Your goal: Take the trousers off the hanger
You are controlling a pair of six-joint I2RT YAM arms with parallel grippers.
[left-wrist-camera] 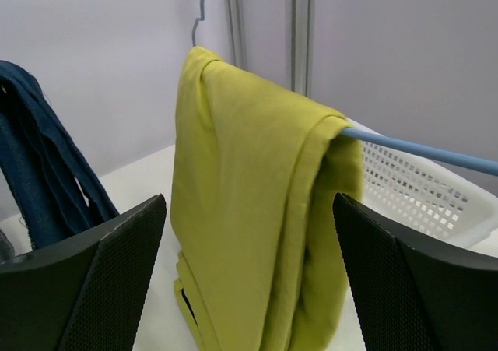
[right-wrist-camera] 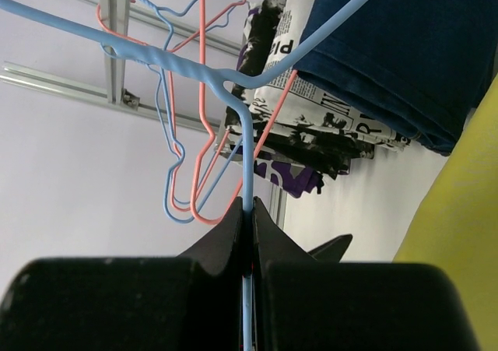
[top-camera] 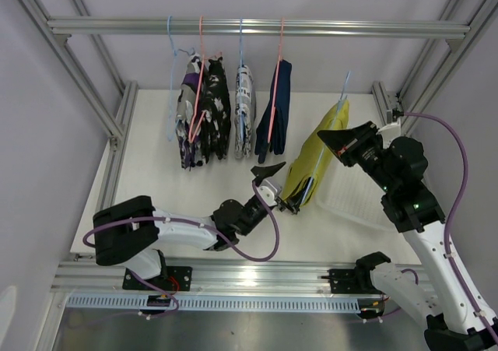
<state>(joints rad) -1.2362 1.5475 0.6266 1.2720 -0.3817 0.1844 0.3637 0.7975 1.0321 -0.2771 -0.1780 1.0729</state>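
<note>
Hanging folded over the blue hanger (right-wrist-camera: 179, 59), the yellow-green trousers (left-wrist-camera: 257, 211) looked soft, light and floppy. My left tool (top-camera: 280, 187) stood wide open on either side of them; I judged the thick middle best to pinch. My right tool (right-wrist-camera: 247, 211) clenched the hanger's wire. The tabletop (left-wrist-camera: 140, 172) lay below, the basket (left-wrist-camera: 420, 187) close behind.

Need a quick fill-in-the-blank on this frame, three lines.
1. The right gripper is shut on a ___ hanger.
2. The open left gripper straddles the ___ trousers.
3. A ___ basket stands behind them.
Missing words: blue; yellow-green; white.
</note>
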